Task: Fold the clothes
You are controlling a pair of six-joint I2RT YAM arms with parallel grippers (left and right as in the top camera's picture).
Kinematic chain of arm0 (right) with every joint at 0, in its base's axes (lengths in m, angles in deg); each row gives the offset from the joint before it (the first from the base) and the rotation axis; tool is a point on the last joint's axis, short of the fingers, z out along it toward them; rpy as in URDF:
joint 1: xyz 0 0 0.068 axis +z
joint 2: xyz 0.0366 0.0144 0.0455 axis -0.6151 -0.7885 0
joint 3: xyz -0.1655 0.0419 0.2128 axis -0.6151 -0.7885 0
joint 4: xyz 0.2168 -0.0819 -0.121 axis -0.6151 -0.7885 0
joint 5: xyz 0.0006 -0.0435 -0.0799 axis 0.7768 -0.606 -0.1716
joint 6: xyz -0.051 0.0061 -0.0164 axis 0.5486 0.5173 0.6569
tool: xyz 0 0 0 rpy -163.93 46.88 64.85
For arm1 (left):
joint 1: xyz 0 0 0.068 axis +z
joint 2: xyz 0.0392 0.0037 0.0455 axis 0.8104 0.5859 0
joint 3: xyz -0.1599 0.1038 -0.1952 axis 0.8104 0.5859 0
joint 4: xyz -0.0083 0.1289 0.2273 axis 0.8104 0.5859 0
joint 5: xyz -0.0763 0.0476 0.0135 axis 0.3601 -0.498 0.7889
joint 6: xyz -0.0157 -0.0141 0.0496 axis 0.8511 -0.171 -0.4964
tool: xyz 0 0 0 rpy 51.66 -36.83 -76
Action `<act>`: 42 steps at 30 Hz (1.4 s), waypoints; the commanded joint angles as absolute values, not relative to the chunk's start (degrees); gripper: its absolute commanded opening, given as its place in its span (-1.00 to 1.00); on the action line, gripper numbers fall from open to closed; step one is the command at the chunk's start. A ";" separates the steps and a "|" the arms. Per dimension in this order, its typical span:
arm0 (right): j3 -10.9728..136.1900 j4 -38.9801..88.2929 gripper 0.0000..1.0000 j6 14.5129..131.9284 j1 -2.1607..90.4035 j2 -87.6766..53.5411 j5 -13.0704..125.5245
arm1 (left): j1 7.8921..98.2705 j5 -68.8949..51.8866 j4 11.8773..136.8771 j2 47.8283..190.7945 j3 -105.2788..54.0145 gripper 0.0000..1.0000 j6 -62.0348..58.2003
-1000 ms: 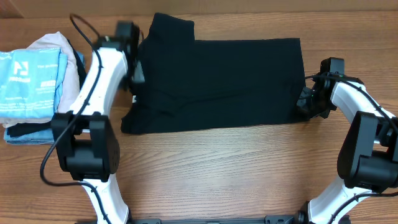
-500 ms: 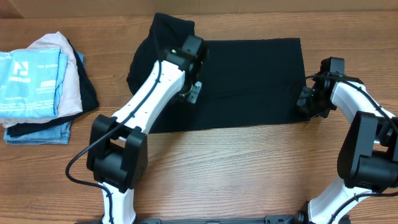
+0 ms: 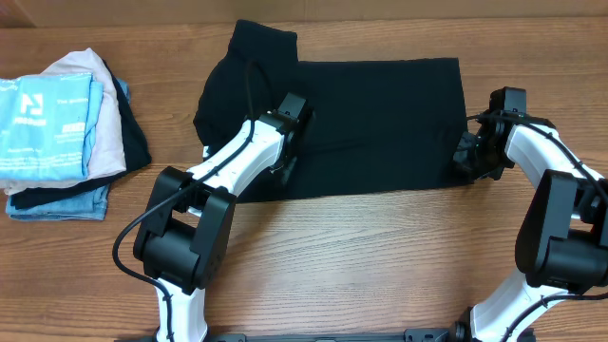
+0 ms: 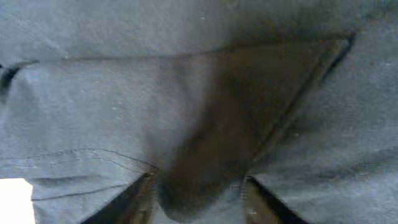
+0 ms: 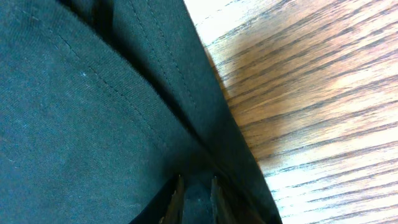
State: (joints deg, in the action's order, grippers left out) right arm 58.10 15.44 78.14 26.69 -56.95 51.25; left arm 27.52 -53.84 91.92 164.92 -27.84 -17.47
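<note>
Black cloth lies just below the half-open fingers [image 4: 144, 198] of my left claw [image 4: 196, 198]. From the wrist view I read this as closing in on a fold of the black shirt [image 3: 380, 123], though the tips are blurred at the bottom edge and I hold that loosely. Around the claw there is nothing but shirt, with a stitched seam running across it and a diagonal crease off to one side. From overhead, this claw sits over the shirt's near left part, where the lower corner looks turned in toward the middle. My right claw [image 5: 196, 200] is nearly closed, nipping the shirt's hemmed edge just where the cloth meets the bare wooden table [image 3: 361, 266]. The shirt lies spread across the far middle of the table between my two arms. Its long side runs left to right, and a sleeve pokes out at the far left. A stack of folded clothes [image 3: 52, 114] sits well apart at the table's left end. I judge I am early in this garment, about to bring the left side over while the right end is anchored. Next I should grip that fold, lay it flat, let go without dragging it askew, then tuck in the far sleeve.
</note>
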 commanded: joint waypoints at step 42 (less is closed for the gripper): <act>57.31 15.62 -0.59 78.14 25.36 -59.46 48.26 | 31.24 -38.27 99.81 164.68 -28.67 -0.92 -4.66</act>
State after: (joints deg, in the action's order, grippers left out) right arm 58.12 15.47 78.14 26.65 -56.95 51.15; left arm 31.34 -36.37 102.06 164.94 -31.05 -7.85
